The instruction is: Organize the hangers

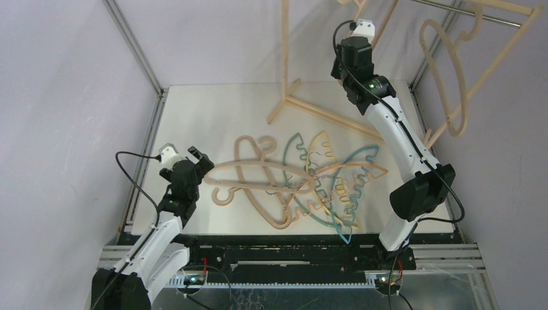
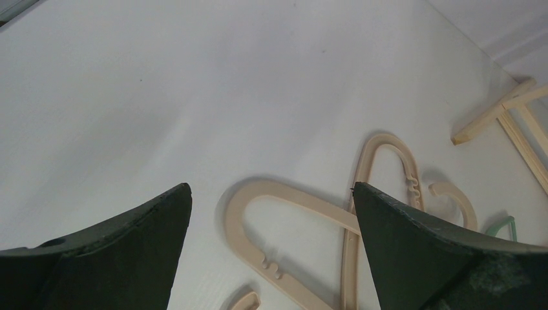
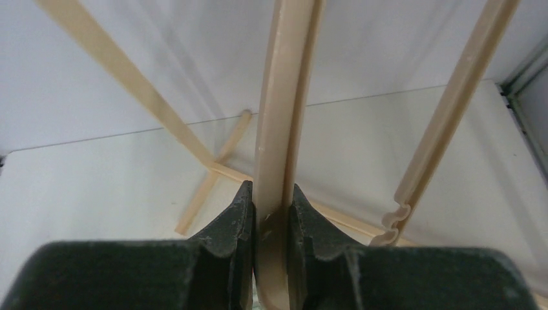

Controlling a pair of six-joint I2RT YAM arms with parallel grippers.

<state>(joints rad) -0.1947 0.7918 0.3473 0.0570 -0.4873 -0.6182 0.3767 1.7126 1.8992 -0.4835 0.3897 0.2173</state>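
Note:
Several hangers lie tangled on the white table (image 1: 194,123): beige ones (image 1: 249,169) on the left, with teal (image 1: 336,216) and yellow (image 1: 321,143) wavy ones crossing them on the right. Another beige hanger (image 1: 446,77) hangs from the rack's metal rod (image 1: 478,14). My right gripper (image 3: 268,194) is raised high by the rack and shut on a beige hanger (image 3: 279,97), which runs upward between its pads. My left gripper (image 2: 271,188) hovers open over the rounded end of a beige hanger (image 2: 240,216) at the pile's left; in the top view the left gripper (image 1: 183,155) stands beside that pile.
The pale wooden rack stands at the back, with an upright post (image 1: 284,45), a floor bar (image 1: 329,117) and a slanted right leg (image 1: 497,58). Metal cage posts (image 1: 136,45) and purple walls close the table in on both sides.

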